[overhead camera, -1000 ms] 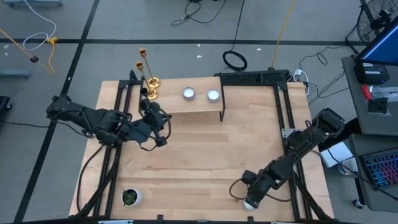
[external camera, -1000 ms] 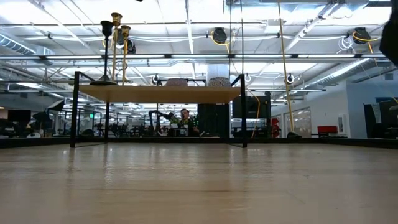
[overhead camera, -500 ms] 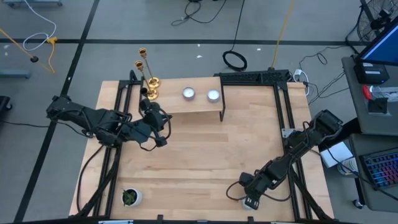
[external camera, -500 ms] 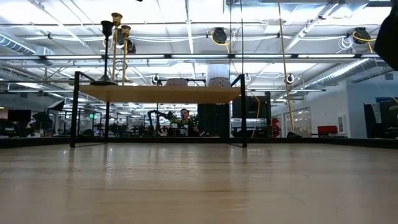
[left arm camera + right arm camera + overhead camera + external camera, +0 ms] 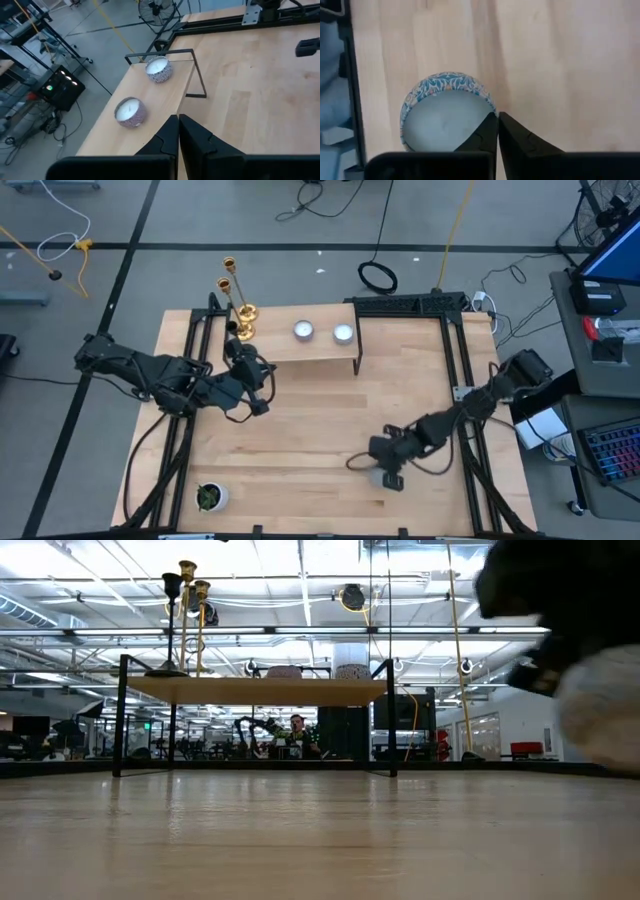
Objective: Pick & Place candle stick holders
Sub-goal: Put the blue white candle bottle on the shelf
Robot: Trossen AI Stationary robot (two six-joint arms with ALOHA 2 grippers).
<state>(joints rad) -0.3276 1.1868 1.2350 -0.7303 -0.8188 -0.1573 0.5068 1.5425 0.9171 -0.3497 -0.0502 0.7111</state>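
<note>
third cup low in the right gripper, shelf far across the table

while the table [image 5: 330, 420] carries the raised shelf [image 5: 310, 345] along its far edge, that shelf holds most of the set: two gold candlesticks [image 5: 238, 305] and the black candlestick [image 5: 170, 625] crowded at its left end, and two tealight cups [image 5: 303, 331] side by side toward its right end. a potted plant [image 5: 209, 497] sits at the near left corner, not part of the job.

left arm waits at the left side of the table, just in front of the shelf's left end. left gripper [image 5: 178, 131] has its fingers pressed together with nothing between them; its wrist view looks along the shelf at the two cups.

right arm reaches in from the right edge toward the near middle of the table. right gripper [image 5: 498, 130] also shows its fingers closed, holding a cup by its rim. the third tealight cup [image 5: 447, 111], white wax with a blue patterned wall, hangs over the bare wood from the fingertips, its rim pinched between them.

judgement: the right arm is by far the nearer one. the cup is round, so no long axis to line up on. the fingers already have the cup by its wall and off the table, and the shelf lies well away toward the far left.
</note>
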